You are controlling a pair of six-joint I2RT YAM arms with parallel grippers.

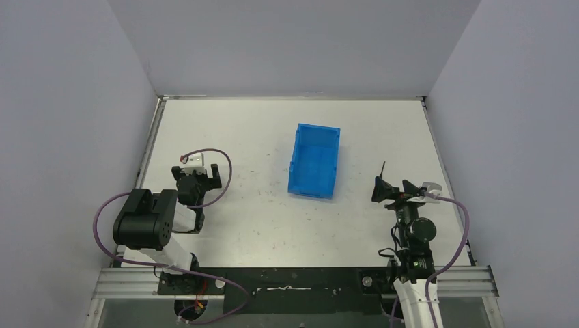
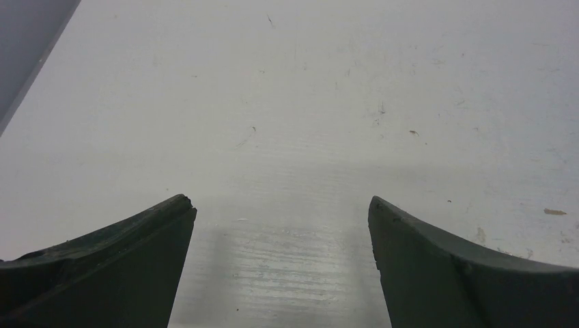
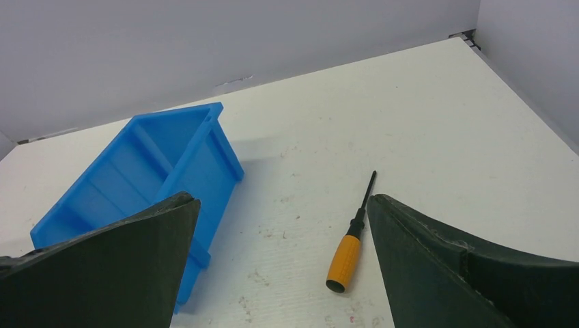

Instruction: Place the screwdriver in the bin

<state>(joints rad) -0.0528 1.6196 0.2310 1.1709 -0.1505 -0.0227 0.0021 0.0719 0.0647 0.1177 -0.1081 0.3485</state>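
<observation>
**Orange-handled screwdriver [image 3: 348, 253] on table [image 1: 239, 137], outside bin [image 1: 311, 190]; both claws spread**

1. Screwdriver: lies flat on the white table to the right of the blue bin, apart from it and touching nothing else. The handle is at the near end; the thin black shaft points far and slightly right. In my right wrist view it sits low in the gap between my two fingers, closer to the right-hand finger, with no contact on either side. From the top view only the shaft shows, just beyond my fingers; the handle is hidden there.

2. Bin: open top up, at mid-table, its long side running near to far. The part of its interior that I can see holds nothing.

3. Right claw [image 3: 281, 199]: fingers wide apart, gripping nothing, set over the right side of the table just near of the screwdriver and aimed toward the far wall.

4. Left claw [image 2: 280, 199]: fingers likewise wide apart, gripping nothing. It faces bare, scuffed table surface on the left side, well apart from both bin and screwdriver.
</observation>
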